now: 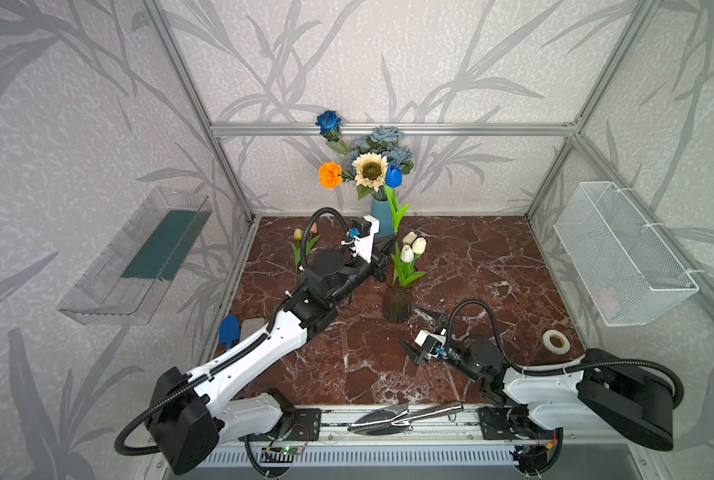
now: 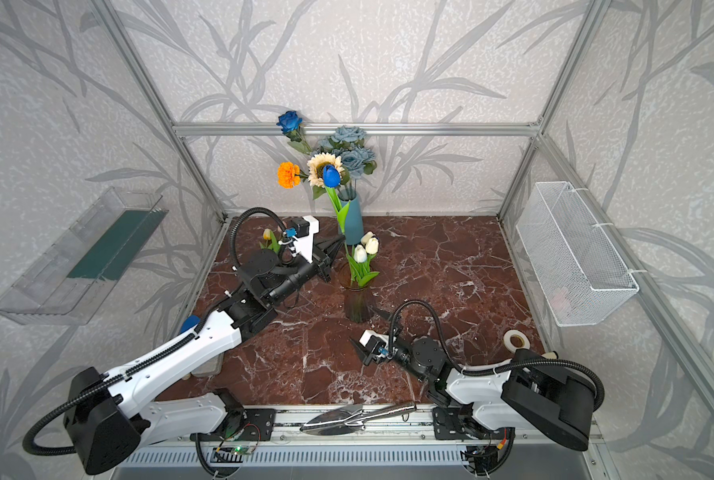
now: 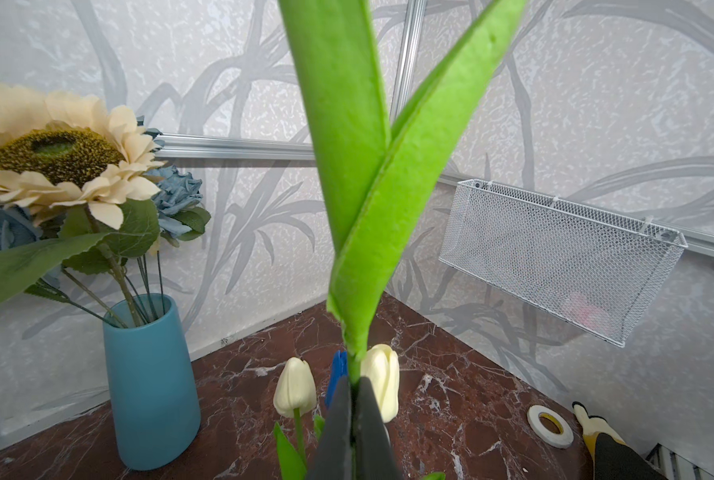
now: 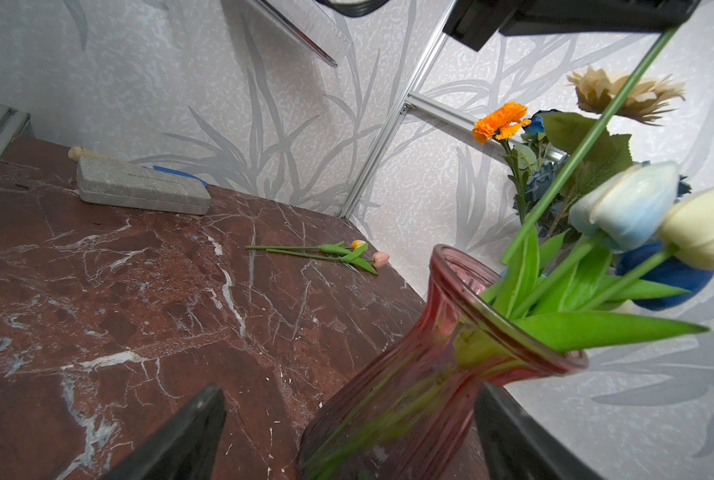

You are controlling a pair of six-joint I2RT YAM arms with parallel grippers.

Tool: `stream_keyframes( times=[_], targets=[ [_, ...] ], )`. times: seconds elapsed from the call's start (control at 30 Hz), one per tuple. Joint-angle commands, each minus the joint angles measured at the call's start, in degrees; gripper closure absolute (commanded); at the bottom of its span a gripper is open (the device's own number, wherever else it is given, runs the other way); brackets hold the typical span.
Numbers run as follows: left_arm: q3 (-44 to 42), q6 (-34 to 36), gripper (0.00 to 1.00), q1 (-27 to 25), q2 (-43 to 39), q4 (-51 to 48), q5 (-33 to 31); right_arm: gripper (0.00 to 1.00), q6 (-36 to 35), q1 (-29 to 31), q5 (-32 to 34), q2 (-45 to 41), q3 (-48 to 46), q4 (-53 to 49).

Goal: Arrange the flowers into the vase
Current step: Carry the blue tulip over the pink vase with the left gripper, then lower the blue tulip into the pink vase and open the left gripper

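Both top views look down alike — wrist views close-up.

We see a white mesh basket [image 1: 621, 253] on the right wall and a clear tray [image 1: 135, 257] on the left wall. Tape roll [image 1: 556, 341] on the marble top [image 1: 492, 266], steel trowel [image 1: 405, 417] on the front rail, blue scoop [image 1: 229, 330] beside the grey case [image 4: 139, 191].

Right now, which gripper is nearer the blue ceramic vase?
Left. The left gripper, shut on the blue tulip by its stem, is raised close by the blue ceramic vase. The right gripper, open, is low by the glass vase, farther toward the front edge.
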Motion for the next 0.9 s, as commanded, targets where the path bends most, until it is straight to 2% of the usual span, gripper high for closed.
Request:
stream_keyframes(
  times=[0.0, 0.17, 0.43, 0.67, 0.73, 0.87],
  targets=[
    [-2.47, 2.08, 1.0, -0.06, 0.35, 3.18, -1.77, 0.06, -0.44, 0.51, 0.69, -0.18, 0.05, 2.42],
    [-5.31, 3.87, 1.0, -0.1, 1.2, 4.87, -3.98, 0.06, -0.27, 0.51, 0.51, 0.13, 0.25, 2.29],
    [-8.01, 5.29, 1.0, -0.06, 4.11, 5.12, -3.02, 0.06, -0.97, 0.51, 0.78, 0.52, 0.33, 2.26],
    [-8.15, 8.88, 0.97, -0.1, 2.75, -3.52, -2.02, 0.06, -0.97, 0.51, 0.78, 1.73, 0.37, 3.26],
    [-8.86, 9.83, 0.92, -0.09, 1.48, -5.2, -1.42, 0.06, -1.05, 0.6, 0.78, 1.92, 0.38, 3.48],
    [-7.02, 13.51, 0.86, -0.11, -0.23, -15.9, 0.3, 0.06, -1.06, 0.6, 0.78, 2.04, 0.42, 3.41]
  ],
)
